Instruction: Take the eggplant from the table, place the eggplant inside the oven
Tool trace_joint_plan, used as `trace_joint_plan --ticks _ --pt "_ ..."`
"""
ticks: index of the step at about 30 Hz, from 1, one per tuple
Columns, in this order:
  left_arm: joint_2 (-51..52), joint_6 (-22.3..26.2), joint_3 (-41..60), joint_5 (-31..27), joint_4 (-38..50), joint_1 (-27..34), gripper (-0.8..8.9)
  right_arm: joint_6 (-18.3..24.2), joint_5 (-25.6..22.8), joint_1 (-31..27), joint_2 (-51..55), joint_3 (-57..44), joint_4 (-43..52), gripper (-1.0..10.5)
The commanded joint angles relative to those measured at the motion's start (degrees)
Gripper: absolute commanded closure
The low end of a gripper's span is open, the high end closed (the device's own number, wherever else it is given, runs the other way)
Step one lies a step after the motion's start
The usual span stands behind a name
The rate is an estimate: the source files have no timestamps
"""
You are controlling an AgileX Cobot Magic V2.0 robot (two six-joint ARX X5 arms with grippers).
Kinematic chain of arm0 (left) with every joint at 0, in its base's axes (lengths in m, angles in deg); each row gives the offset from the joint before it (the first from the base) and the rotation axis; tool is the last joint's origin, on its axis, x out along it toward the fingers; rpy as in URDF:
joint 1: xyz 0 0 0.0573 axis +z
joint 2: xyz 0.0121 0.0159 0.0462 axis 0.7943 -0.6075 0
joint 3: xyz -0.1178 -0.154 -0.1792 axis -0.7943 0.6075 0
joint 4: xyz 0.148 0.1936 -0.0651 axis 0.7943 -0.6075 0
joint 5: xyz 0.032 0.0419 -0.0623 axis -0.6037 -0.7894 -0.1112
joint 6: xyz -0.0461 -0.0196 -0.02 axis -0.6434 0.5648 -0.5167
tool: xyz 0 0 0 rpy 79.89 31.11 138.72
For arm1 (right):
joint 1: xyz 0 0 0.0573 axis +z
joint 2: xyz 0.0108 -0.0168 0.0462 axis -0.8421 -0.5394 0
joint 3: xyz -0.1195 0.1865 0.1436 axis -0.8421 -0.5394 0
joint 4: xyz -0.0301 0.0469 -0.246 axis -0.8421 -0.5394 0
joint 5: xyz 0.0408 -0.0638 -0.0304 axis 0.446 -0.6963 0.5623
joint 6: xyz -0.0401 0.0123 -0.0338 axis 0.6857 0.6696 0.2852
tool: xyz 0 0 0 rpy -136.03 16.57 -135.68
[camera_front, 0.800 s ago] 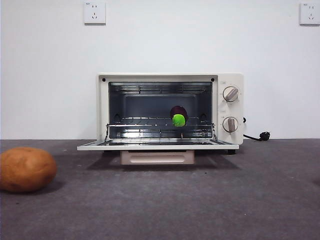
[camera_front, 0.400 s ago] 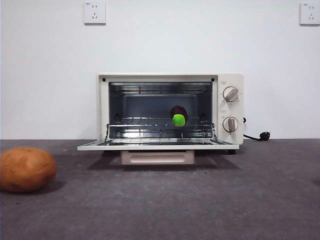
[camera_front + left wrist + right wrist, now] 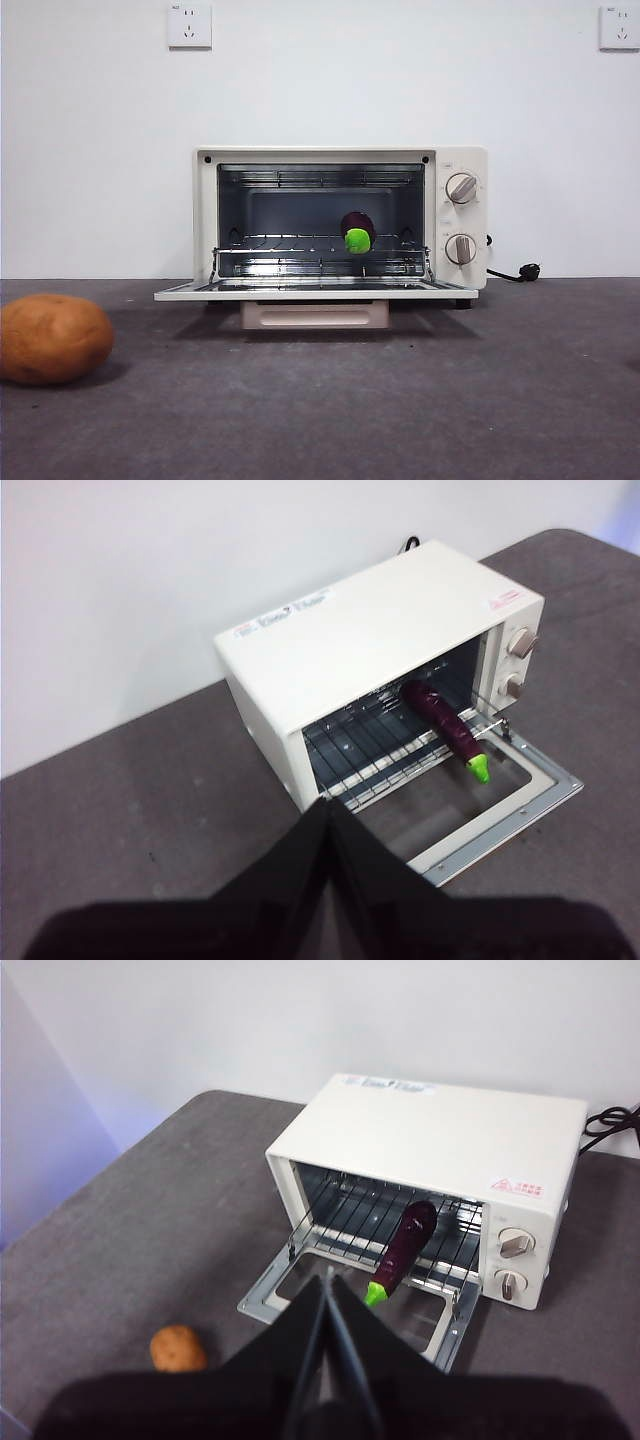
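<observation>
Lying on the wire rack (image 3: 320, 243) inside the oven (image 3: 340, 220), right of centre in the front frame, the eggplant (image 3: 357, 231) is pointing its green cap outward over the lowered door (image 3: 315, 291). Both grippers are hanging above the table (image 3: 400, 400): left gripper (image 3: 330, 815) and right gripper (image 3: 327, 1290) are each showing jaws pressed together, gripping nothing. A potato (image 3: 52, 338) is sitting at lower left.

A brown potato (image 3: 53, 338) and, seemingly, two wall sockets (image 3: 189, 25).
</observation>
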Motion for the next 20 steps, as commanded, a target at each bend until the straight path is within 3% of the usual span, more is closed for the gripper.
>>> trace_joint_plan --ticks 1,7,20 --pt "-1.5 0.7 0.3 -0.1 0.6 1.4 8.19 0.9 0.2 0.0 0.8 0.0 -0.3 9.6" --pt "-5.7 0.6 0.4 1.5 0.9 5.1 8.19 1.1 0.2 0.0 2.9 0.0 -1.2 9.6" --pt "-16.2 -1.4 5.8 15.7 4.6 15.1 8.19 2.1 -0.9 0.0 8.5 0.0 -4.7 9.6"
